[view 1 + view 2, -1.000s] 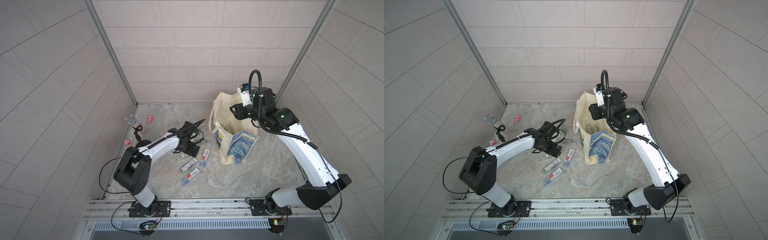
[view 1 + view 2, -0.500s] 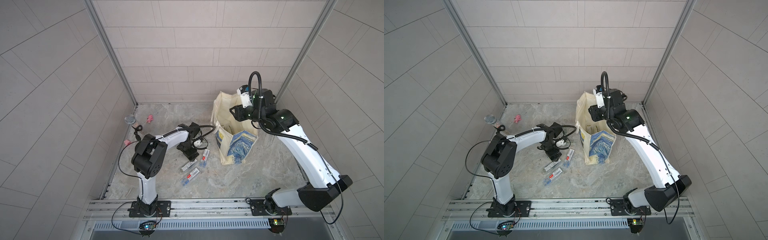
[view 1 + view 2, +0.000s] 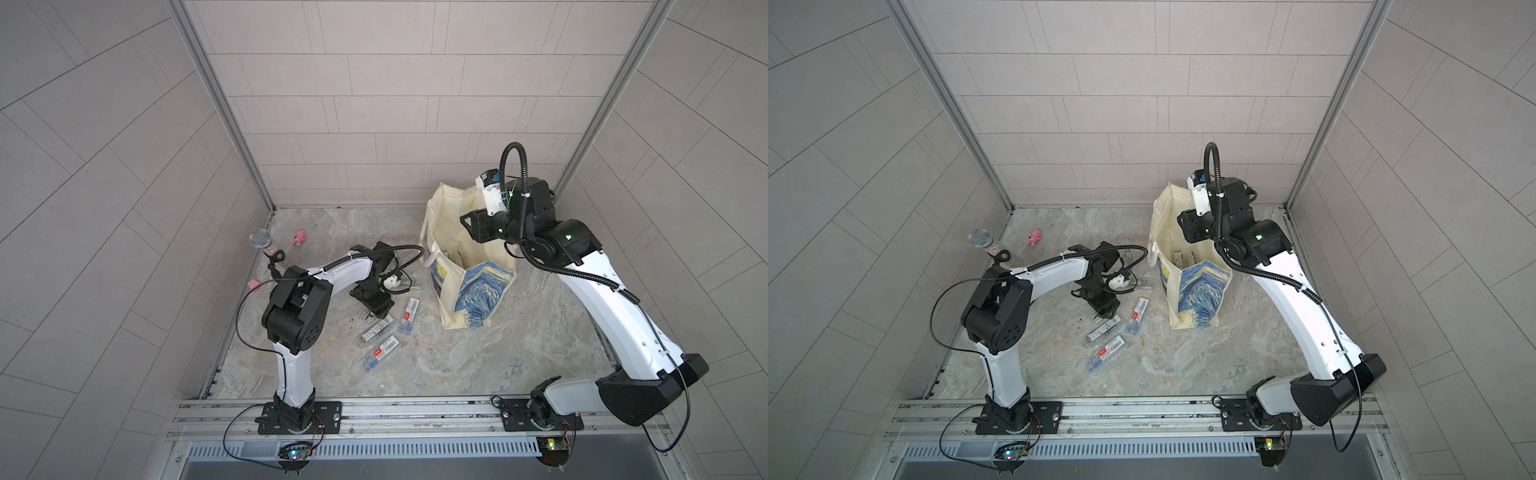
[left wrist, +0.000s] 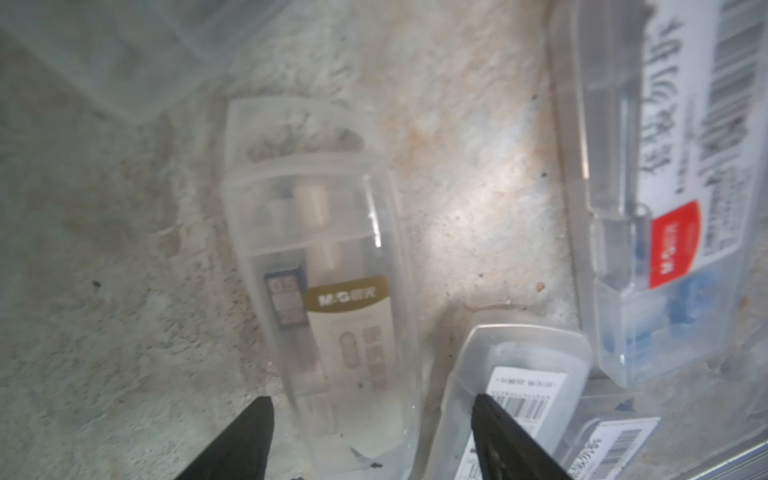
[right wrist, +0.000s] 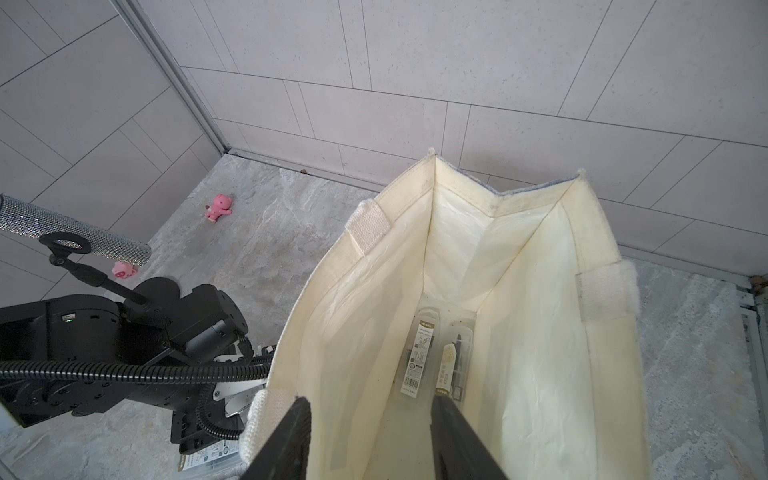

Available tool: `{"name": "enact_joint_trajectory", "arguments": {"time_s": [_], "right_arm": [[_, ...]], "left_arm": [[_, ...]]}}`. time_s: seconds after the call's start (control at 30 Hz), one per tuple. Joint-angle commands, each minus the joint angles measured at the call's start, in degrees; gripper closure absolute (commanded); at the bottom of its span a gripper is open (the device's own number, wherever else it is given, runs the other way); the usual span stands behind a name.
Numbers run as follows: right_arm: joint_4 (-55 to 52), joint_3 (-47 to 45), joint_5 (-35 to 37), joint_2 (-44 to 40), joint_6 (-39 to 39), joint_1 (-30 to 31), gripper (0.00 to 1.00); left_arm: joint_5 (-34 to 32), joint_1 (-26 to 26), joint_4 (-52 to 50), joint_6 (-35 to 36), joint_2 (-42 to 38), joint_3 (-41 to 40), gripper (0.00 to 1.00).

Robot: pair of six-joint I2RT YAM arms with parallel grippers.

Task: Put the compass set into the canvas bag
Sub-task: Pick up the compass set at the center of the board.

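Jaws apart, the left gripper (image 4: 370,398) straddles a clear plastic M&G-labelled compass set (image 4: 332,311); the right gripper (image 5: 372,400) gapes over the cream canvas bag (image 5: 540,291).

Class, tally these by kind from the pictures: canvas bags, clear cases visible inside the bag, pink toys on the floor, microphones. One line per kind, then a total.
Canvas bag: 1
Clear cases visible inside it: 2
Pink toys: 2
Microphone: 1
Total: 6
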Motion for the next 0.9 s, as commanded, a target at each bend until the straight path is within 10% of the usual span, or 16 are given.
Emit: {"name": "enact_joint_trajectory", "arguments": {"time_s": [0.0, 0.53, 0.87], "right_arm": [[0.7, -0.5, 0.0, -1.5, -0.4, 0.2, 0.51], [0.9, -0.4, -0.4, -1.0, -0.1, 0.2, 0.51], [1.2, -0.8, -1.0, -0.6, 0.1, 0.2, 0.51]], "left_arm": [[0.0, 1.3, 1.1, -2.2, 0.5, 0.1, 0.23], [-1.3, 0.4, 5.0, -8.9, 2.1, -2.4, 0.19], [-4.4, -2.2, 5.7, -13.9, -1.8, -7.2, 0.35]]}}
